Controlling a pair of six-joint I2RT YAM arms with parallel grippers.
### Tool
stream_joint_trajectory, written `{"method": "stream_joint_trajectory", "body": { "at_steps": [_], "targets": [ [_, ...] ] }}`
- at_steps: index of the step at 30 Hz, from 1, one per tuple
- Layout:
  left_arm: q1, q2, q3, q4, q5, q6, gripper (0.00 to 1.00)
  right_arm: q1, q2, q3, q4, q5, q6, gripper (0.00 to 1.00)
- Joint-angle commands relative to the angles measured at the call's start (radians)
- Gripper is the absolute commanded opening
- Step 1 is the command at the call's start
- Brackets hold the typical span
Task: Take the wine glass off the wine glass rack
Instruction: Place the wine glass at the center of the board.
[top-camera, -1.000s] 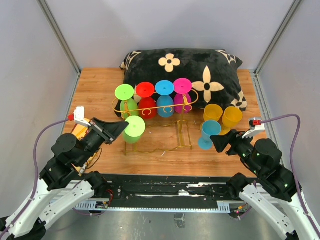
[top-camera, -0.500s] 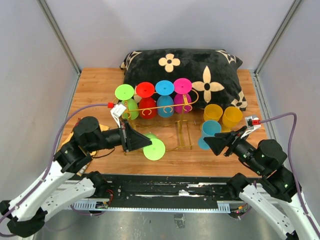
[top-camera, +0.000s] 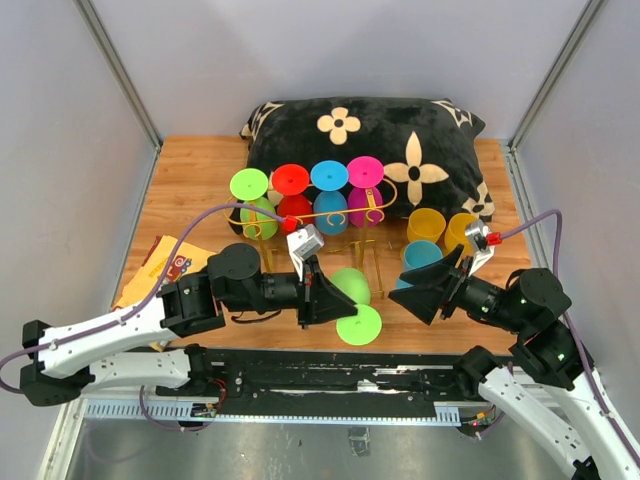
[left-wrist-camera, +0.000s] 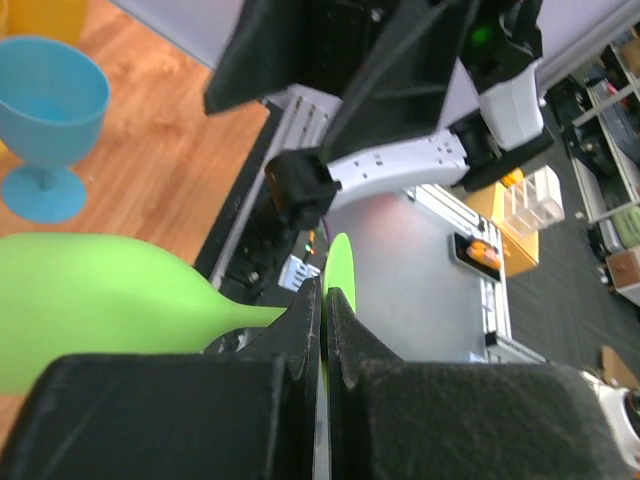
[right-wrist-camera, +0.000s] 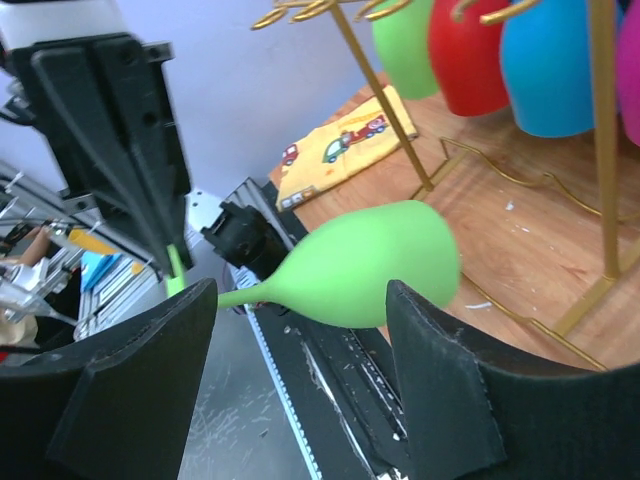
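The gold wire wine glass rack (top-camera: 312, 216) stands in front of the pillow with green, red, blue and magenta glasses hanging upside down from it; it also shows in the right wrist view (right-wrist-camera: 600, 120). My left gripper (top-camera: 345, 306) is shut on the base disc of a light green wine glass (top-camera: 351, 284) and holds it sideways, off the rack, above the table's front middle. In the left wrist view the jaws (left-wrist-camera: 325, 290) pinch the disc's edge, bowl (left-wrist-camera: 90, 310) to the left. My right gripper (top-camera: 410, 290) is open; in its wrist view (right-wrist-camera: 302, 300) the green bowl (right-wrist-camera: 370, 265) lies beyond its fingers, untouched.
A black flower-patterned pillow (top-camera: 400, 140) lies at the back. Two yellow glasses (top-camera: 427, 224) and a blue glass (top-camera: 420, 256) stand upright to the right of the rack. A yellow packet (top-camera: 165, 262) lies at the left. The rack's floor rails (top-camera: 366, 268) reach forward.
My left arm swung right, carrying the green glass from the rack's left end to the front middle. My right gripper moved left toward it, jaws open but still short of the bowl.
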Motion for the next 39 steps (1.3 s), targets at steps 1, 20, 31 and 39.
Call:
{"method": "stream_joint_trajectory", "body": {
  "at_steps": [1,20,31,39],
  "targets": [
    [-0.007,0.042,0.021,0.112,-0.076,0.06,0.01,0.013,-0.011,0.026,0.077,-0.14,0.004,0.68],
    [-0.02,0.022,-0.075,0.307,-0.122,0.011,0.0,0.013,0.068,0.035,0.048,-0.298,-0.008,0.34],
    [-0.02,0.007,-0.088,0.315,-0.14,0.005,0.01,0.013,0.053,0.045,0.101,-0.328,0.034,0.01],
    [-0.02,0.09,-0.06,0.31,-0.052,-0.033,0.57,0.013,-0.005,0.149,-0.094,-0.14,-0.169,0.01]
  ]
}}
